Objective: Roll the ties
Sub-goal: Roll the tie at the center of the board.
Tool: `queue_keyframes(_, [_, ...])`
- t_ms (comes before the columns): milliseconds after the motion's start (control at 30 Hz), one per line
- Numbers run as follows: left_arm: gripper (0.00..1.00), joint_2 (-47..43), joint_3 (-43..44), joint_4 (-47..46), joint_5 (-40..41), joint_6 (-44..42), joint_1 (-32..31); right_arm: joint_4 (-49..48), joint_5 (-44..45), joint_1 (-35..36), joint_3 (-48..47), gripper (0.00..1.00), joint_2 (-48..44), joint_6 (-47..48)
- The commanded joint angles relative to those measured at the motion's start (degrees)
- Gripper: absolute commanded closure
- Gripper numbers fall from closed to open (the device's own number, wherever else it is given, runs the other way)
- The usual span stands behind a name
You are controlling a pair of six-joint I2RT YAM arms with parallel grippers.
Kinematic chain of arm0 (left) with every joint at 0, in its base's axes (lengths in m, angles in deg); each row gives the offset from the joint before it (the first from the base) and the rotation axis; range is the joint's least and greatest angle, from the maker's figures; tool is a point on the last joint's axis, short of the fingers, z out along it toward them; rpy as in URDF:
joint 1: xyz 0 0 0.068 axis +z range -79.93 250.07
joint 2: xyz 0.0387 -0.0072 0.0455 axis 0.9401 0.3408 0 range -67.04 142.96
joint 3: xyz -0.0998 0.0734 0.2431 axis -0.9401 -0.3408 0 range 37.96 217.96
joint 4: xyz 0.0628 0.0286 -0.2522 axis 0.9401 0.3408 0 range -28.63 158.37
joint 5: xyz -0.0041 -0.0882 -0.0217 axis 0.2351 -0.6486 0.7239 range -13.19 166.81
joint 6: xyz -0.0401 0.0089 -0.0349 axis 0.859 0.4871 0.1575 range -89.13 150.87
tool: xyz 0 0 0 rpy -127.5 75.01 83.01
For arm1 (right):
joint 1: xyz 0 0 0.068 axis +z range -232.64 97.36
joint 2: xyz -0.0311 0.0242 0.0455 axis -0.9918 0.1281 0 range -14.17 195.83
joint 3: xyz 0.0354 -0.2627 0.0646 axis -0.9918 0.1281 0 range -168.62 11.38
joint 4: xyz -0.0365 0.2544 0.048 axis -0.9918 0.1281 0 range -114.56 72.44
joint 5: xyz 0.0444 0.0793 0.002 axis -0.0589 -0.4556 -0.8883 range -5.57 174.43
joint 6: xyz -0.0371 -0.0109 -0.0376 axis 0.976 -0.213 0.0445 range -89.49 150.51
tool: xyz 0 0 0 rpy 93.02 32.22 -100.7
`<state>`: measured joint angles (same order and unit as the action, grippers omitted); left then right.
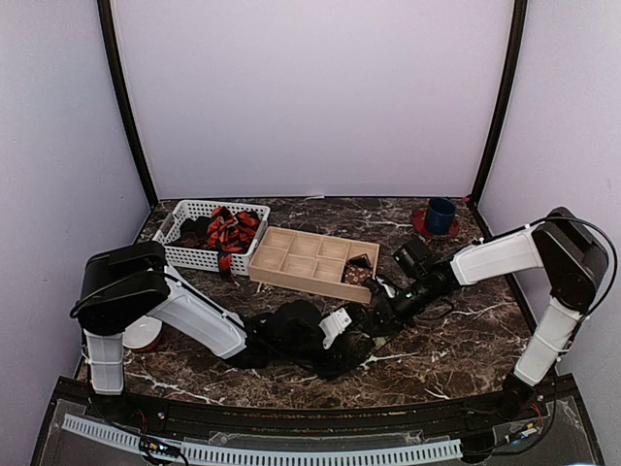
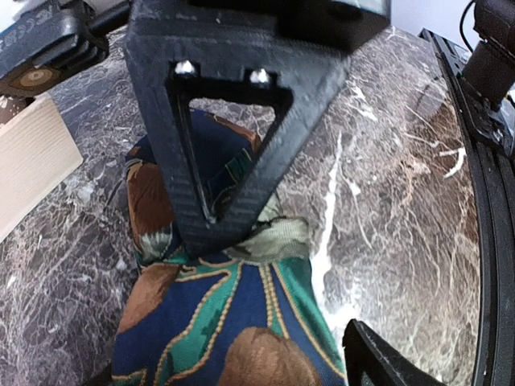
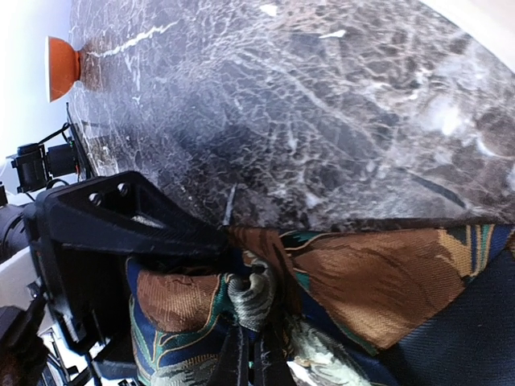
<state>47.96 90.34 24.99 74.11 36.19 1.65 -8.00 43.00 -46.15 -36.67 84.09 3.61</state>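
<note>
Item: patterned tie (image 2: 209, 338), curled end on bench (image 2: 402, 201); right pincer (image 3: 249, 354) clenched on the curl; left pincer (image 2: 290, 293) released, jaws astride fabric beneath it. Best: re-grip beside right pincer, turn evenly, tight.

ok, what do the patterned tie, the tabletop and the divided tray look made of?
Navy, brown and green patterned necktie: woven fabric with a silky sheen, weave ribs visible; silk or synthetic, unclear. Dark veined tabletop: glossy marble or marble-look laminate, white veining. Tan divided tray: seemingly matte pale wood, flat unpainted walls.
</note>
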Motion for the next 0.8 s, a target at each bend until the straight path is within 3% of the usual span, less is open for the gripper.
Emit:
queue_keyframes(0, [0.23,0.8,2.7,0.2,1.8,3.0,-0.3,1.3,6.9,-0.3,3.7,1.00,1.8,0.4])
queue_keyframes(267, [0.31,4.1,6.5,-0.6,-0.4,6.4,-0.2,-1.1,6.1,-0.4,5.8,1.00,0.9,-1.5])
queue_keyframes(433, [0.57,5.1,7.0,2.2,-0.2,4.7,0.0,-0.5,5.2,-0.3,5.6,1.00,-0.2,-2.0])
queue_keyframes(533, [0.65,4.0,4.8,3.7,-1.1,-0.5,-0.1,1.0,3.9,-0.4,5.2,1.00,-2.0,-1.8])
queue_keyframes(600, [0.67,2.7,3.2,5.6,-0.2,-3.5,-0.1,1.2,2.1,-0.7,4.9,0.91,-3.7,-2.6])
queue_keyframes(700, [0.69,0.9,1.1,8.0,0.7,-7.1,-0.1,-0.5,-1.6,-0.8,4.7,0.68,-6.4,-5.4])
queue_keyframes(767, [0.68,0.0,-0.2,9.2,0.8,-8.1,-0.1,-1.2,-2.8,-0.8,4.7,0.62,-9.1,-7.2])
